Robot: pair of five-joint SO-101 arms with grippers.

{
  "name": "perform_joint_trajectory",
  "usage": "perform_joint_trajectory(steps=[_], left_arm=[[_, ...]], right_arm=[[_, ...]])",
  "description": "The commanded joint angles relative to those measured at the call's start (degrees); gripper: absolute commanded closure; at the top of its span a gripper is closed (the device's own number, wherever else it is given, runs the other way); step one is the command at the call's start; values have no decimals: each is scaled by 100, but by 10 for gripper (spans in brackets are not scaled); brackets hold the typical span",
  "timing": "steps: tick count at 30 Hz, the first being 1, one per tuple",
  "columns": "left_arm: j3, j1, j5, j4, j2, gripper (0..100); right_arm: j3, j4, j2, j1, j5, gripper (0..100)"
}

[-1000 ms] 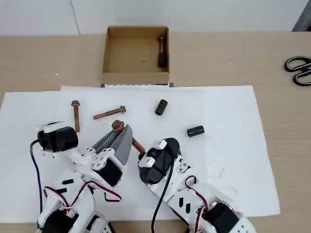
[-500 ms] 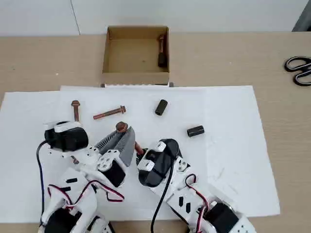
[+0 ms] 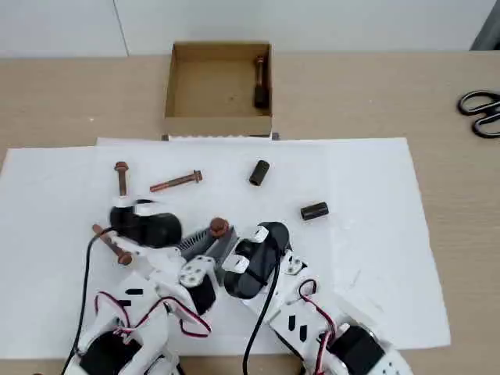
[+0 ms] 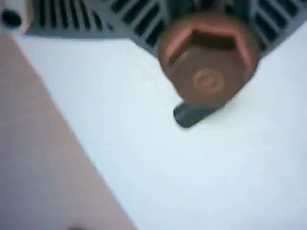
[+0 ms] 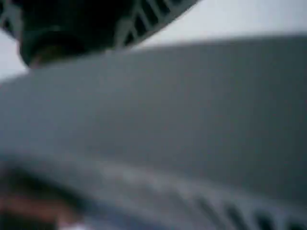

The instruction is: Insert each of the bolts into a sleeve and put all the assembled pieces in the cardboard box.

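Swinging right and nearer over the last second, the left arm has carried its copper-coloured hex-head bolt up beside the right arm, which has barely shifted. Another copper bolt, covered before, now lies bare on the white paper sheet at the left.

High view: the left jaws are closed on the carried bolt, its head up at their tip, just left of the right arm's black motor. How the right jaws stand cannot be told. Farther out on the paper lie two more copper bolts, one pointing far to near just beyond the left arm, and one slanted to its right. Two short black cylindrical sleeves rest apart, one toward the sheet's far edge and one right of the arms. The open brown cardboard box stands on the tan wooden bench beyond the paper, with one bolt-in-sleeve piece along its right wall. Black-handled scissors lie at the far right.

Left wrist view: ribbed grey jaws clamp the hex head, and a dark stub joined to the bolt shows just past it.

Right wrist view: a blurred dark grey surface sits close, too unclear to name.
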Motion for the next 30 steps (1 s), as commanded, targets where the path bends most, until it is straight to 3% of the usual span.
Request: perform_joint_trajectory(steps=[1, 4, 10, 16, 30], left_arm=[[-13, 308, -220, 589, -53, 993], [145, 299, -404, 826, -53, 993], [189, 281, -422, 536, -53, 976], [215, 141, -422, 563, -53, 751], [-286, -774, -818, 527, -53, 754]], right_arm=[[-97, -171, -66, -40, 53, 995], [-97, -180, -66, -40, 53, 995], [-88, -180, -66, -40, 53, 995], [-70, -171, -66, -40, 53, 995], [-62, -163, -66, 171, 53, 995]])
